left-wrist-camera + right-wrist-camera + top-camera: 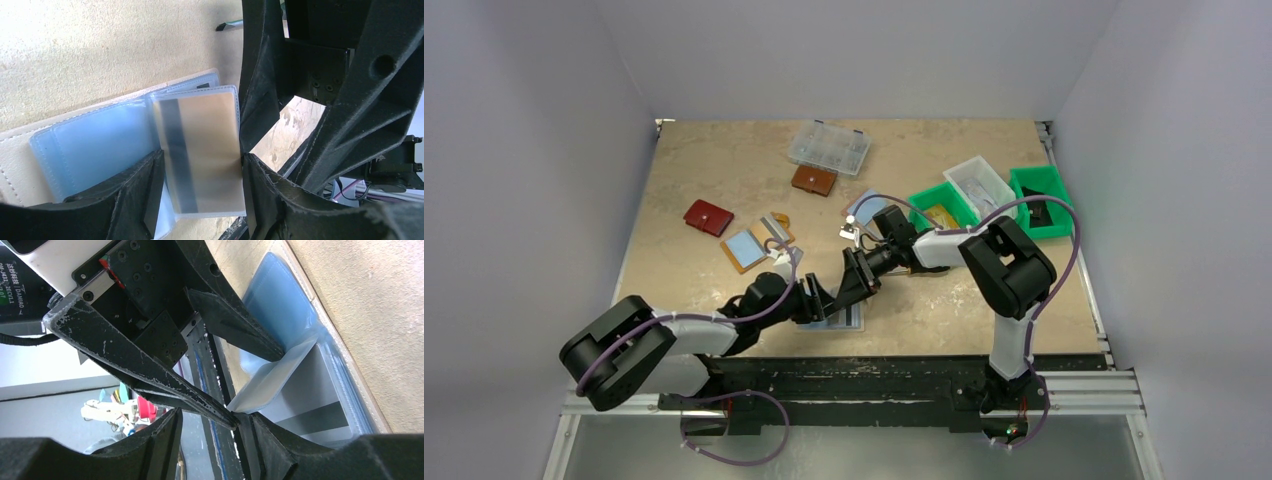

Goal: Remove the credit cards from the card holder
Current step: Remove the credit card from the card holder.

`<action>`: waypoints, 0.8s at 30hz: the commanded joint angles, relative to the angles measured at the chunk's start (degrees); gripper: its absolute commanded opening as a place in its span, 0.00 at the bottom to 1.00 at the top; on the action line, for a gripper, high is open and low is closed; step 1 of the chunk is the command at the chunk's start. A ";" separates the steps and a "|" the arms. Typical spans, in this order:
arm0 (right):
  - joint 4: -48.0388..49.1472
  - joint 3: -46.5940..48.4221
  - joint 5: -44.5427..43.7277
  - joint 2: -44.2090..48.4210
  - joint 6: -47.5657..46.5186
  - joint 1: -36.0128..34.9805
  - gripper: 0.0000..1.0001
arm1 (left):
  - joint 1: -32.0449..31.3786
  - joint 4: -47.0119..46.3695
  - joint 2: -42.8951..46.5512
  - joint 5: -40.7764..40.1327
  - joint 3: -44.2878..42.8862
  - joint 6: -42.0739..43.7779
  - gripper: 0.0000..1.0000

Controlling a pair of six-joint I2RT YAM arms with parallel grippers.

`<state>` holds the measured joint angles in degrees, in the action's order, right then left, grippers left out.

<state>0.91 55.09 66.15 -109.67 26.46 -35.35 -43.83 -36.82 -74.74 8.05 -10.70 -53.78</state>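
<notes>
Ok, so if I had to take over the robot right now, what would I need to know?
Left gripper: shut on the edges of a clear sleeve, holding it raised.
Right gripper: open, empty, right beside that sleeve.
Card holder: lying open under both grippers.
Done: holder opened.
Left: a card with a dark stripe sits in the sleeve; pull it out.
</notes>
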 commanded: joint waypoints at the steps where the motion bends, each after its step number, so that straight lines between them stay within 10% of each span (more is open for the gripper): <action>1: -0.10 1.91 0.05 0.25 -2.02 0.22 0.57 | 0.74 3.97 1.69 2.93 1.61 1.10 0.37; 24: -3.37 3.84 -0.94 -0.49 -4.55 0.83 0.59 | 2.55 3.31 3.52 4.88 3.41 0.89 0.44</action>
<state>-1.89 56.31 66.37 -109.73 23.29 -35.29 -41.63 -36.34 -71.09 11.79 -8.56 -54.41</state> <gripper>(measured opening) 0.587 0.430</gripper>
